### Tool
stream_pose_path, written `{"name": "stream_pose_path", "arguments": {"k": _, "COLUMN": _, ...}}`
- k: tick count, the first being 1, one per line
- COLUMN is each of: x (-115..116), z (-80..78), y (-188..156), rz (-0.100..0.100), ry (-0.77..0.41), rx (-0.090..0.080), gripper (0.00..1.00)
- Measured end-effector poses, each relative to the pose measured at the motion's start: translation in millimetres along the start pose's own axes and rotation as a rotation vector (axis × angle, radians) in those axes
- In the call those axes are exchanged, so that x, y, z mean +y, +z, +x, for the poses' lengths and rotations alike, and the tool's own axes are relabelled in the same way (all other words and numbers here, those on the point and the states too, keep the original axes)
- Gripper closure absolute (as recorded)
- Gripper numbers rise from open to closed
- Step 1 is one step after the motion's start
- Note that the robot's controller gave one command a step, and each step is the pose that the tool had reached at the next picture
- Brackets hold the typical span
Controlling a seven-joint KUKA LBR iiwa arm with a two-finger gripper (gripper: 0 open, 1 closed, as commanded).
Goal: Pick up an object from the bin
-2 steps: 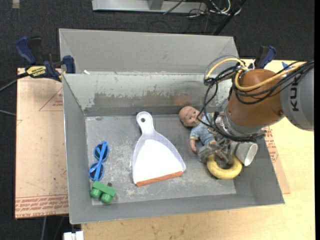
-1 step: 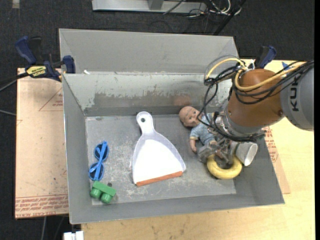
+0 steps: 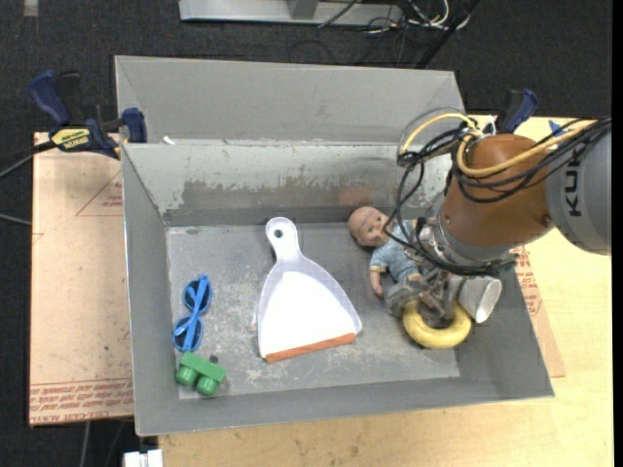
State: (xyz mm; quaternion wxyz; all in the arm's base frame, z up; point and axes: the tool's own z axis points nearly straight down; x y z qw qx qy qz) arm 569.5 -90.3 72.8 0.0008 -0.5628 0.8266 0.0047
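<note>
My gripper point(image 3: 429, 298) is down in the right part of the bin, under the arm's orange cover. It stands just above a yellow ring point(image 3: 440, 333) and right beside a small doll point(image 3: 370, 230) in light blue clothes, whose body lies against its left side. A white cup point(image 3: 481, 299) lies on its side immediately to the right of the gripper. Nothing is visibly held.
A white dustpan point(image 3: 300, 307) with an orange edge lies in the middle of the bin. Blue toy glasses point(image 3: 193, 312) and a small green toy point(image 3: 200, 373) lie at the left front. The arm and cables hang over the right wall.
</note>
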Motion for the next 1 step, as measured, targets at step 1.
{"name": "stream_pose_path", "arguments": {"k": 1, "x": -1.2, "z": 0.2, "y": 0.0, "rz": -0.002, "ry": -0.013, "rx": 0.000, "gripper": 1.00}}
